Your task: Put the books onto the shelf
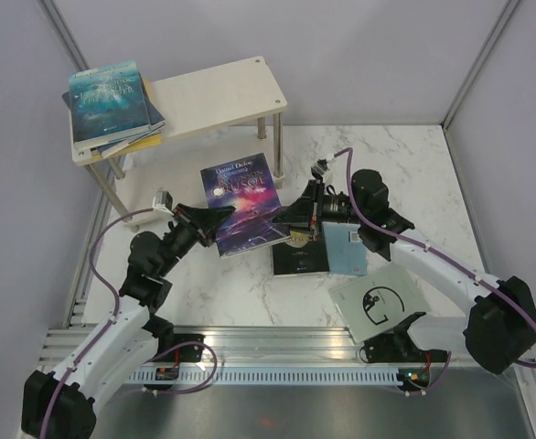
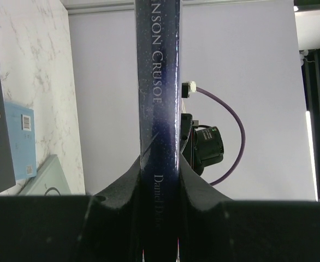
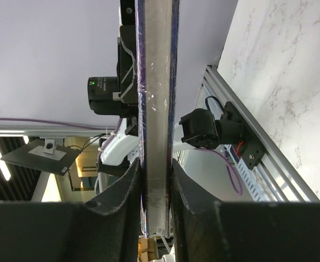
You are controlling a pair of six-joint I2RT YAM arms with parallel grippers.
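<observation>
Left gripper is pinching the Robinson Crusoe paperback by its spine and right gripper is clamping the page edge. Mismatched arm motion would probably risk a bend or a slip.

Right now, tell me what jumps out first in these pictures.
The purple galaxy book hangs mid-table, clamped between the left gripper and the right gripper. A stack topped by a teal book sits on the left end of the shelf. A pale grey book lies at the near right.
</observation>
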